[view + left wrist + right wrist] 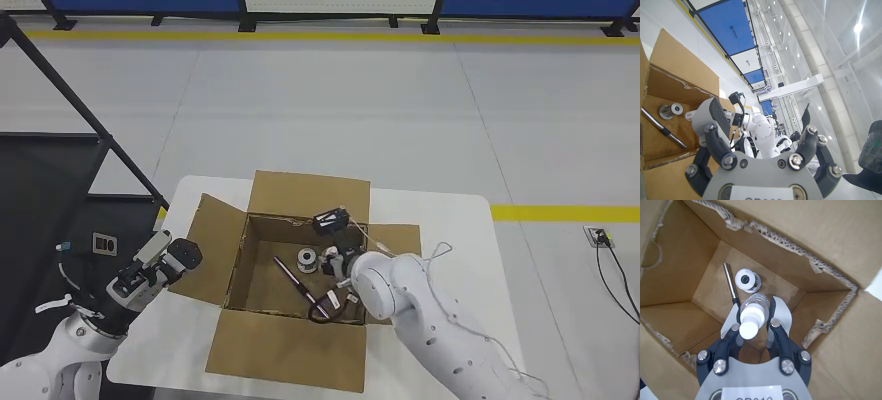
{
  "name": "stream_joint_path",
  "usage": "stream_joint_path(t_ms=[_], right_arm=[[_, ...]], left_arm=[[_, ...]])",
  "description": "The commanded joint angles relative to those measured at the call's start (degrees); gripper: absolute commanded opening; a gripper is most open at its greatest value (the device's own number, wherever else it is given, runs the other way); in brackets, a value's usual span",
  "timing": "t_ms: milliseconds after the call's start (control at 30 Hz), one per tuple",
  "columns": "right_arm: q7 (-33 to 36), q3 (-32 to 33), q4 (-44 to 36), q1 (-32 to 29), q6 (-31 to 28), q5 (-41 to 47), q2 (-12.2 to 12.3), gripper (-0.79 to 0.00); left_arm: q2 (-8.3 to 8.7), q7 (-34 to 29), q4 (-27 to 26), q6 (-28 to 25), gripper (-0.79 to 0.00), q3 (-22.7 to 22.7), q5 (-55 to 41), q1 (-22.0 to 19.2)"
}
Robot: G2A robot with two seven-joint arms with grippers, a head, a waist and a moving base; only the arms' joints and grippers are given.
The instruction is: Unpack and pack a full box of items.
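One clear plastic bottle (752, 310) is pinched at its shoulder in my right end effector (755, 306), down inside the box (696, 256), and I reckon it's light, slick and squashy, so the stiff neck under the cap (747, 330) holds safest; left end effector (761, 109) hangs wide open.

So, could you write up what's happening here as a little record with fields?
Box: open cardboard box, flaps spread, on a white table
Right end effector: down inside the box, closed on a clear bottle with a white cap
Left end effector: open, holding nothing, outside the box beside one flap
Box floor: metal rod and metal spool, lying near each other
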Motion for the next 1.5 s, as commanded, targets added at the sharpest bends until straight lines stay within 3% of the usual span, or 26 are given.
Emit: stream_joint_path(t_ms=[0,333,567,800,933,1167,1467], right_arm=[[0.0,2.5,-5.5,-2.8,0.9,-2.4,0.8,-0.785],[-1.9,14.8,-26.3,-15.6,4.1,-12.0,3.4,-0.785],[-2.6,22.4,-31.8,-21.9,9.2,-15.6,4.0,-0.785],[-7.0,32.2,-26.9,-25.2,11.6,-11.6,4.2,-0.785],[-8.7,36.0,-21.9,-26.2,13.4,-13.8,4.5,-0.785],[-9.4,39.0,-10.9,-24.1,12.5,-10.7,4.5,-0.785],[-8.8,39.4,-4.0,-22.6,8.2,-7.4,4.6,-0.785]], left_arm=[[0.0,0.0,0.0,0.0,0.0,0.0,0.0,0.0],[0.0,0.0,0.0,0.0,0.0,0.0,0.0,0.0],[0.0,0.0,0.0,0.0,0.0,0.0,0.0,0.0],[0.0,0.0,0.0,0.0,0.0,0.0,0.0,0.0],[0.0,0.0,0.0,0.0,0.0,0.0,0.0,0.0],[0.0,0.0,0.0,0.0,0.0,0.0,0.0,0.0],[0.0,0.0,0.0,0.0,0.0,0.0,0.0,0.0]])
